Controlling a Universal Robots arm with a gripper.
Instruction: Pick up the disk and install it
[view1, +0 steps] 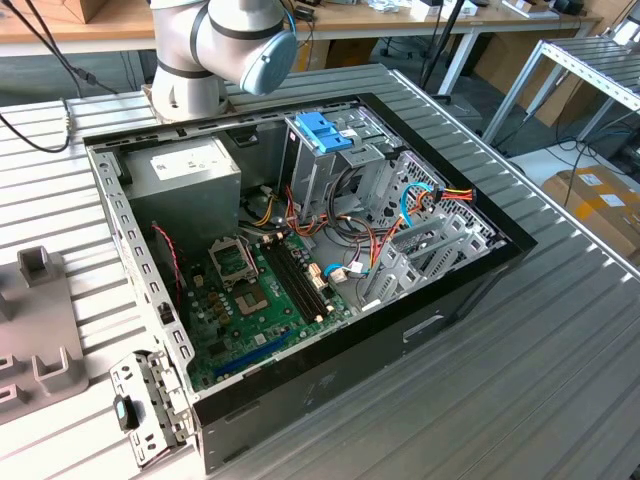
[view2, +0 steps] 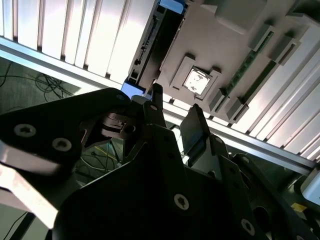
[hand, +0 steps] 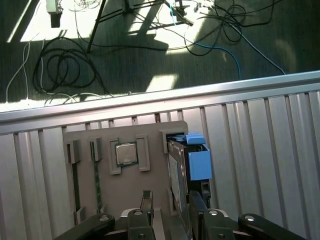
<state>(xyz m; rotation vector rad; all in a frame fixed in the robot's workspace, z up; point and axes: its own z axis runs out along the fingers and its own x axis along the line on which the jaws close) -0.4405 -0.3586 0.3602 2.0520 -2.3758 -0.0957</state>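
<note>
**Item: disk** (hand: 182, 167). Flat, dark rectangular drive in a bright blue plastic carrier. A blocky blue tab sits at one end, and a second blue end piece shows in the second wrist view (view2: 150, 47).
- Stands on its long edge in a slot of a grey fixture tray (hand: 150, 135).
- A processor chip (hand: 126, 153) is seated in a square recess beside it.
- Narrow green memory sticks (hand: 97, 185) lie in slots on the chip's far side.
- The tray rests on the ribbed aluminium table (hand: 260, 150), near the table's edge. Loose cables (hand: 65, 65) lie on the floor beyond.

**Item: gripper** (hand: 169, 197). Black, two-fingered, pointing down at the tray directly over the disk's slot.
- Fingers are spread apart and hold nothing.
- In the first wrist view the disk's upper edge lies in line with the gap between them.
- In the second wrist view (view2: 175, 102) the fingertips (view2: 156, 97) appear just short of the disk's near blue end.
- It is hard to tell whether either finger touches the carrier; they look apart from it.

**Item: arm** (view1: 225, 40). In the exterior view its grey base column and blue-capped joint stand at about 11 o'clock from the open computer case (view1: 330, 385), on the same table (view1: 560, 350).
- The tray (view1: 40, 340) lies at about 8 o'clock from the case, at the exterior view's left.

**Item: case interior.** The green motherboard is exposed, and a tall grey metal cage carries a light-blue bracket (view1: 322, 132) at about 12 o'clock.
</note>
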